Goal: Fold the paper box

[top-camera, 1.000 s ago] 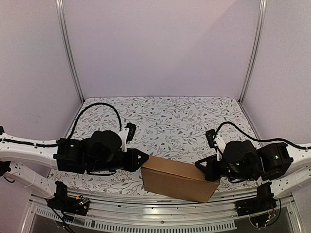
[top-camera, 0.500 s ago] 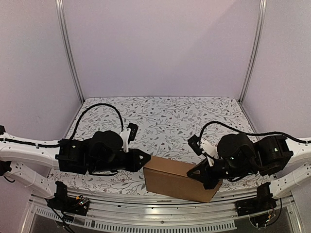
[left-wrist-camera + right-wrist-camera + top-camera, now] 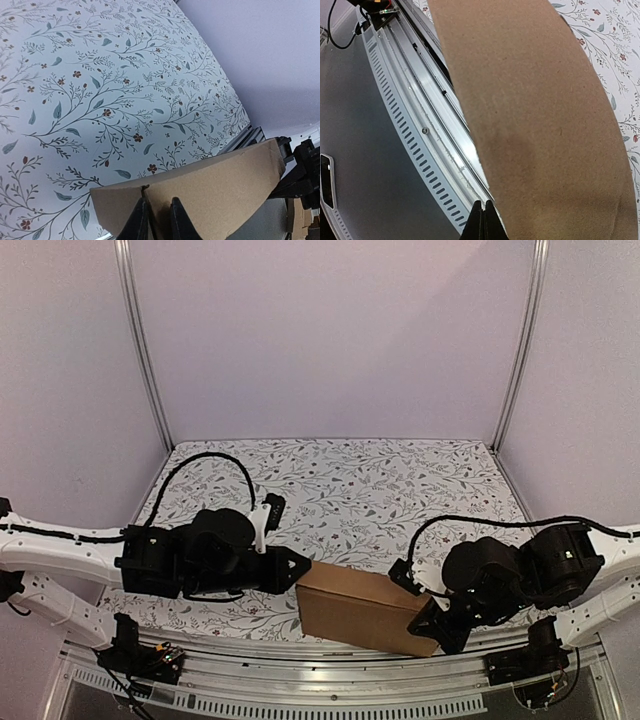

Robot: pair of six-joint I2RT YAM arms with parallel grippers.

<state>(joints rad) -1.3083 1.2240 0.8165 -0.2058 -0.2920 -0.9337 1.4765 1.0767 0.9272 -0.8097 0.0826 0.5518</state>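
The paper box [image 3: 360, 608] rests at the near edge of the table [image 3: 350, 480] between both arms, with the left gripper [image 3: 157, 202] pinching its left end wall and the right gripper [image 3: 483, 205] fully closed, empty, beside its right front corner.

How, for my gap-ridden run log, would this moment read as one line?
plain brown cardboard paper box: folded into carton shape | left gripper: pinching its left end | right gripper: shut, at its right end
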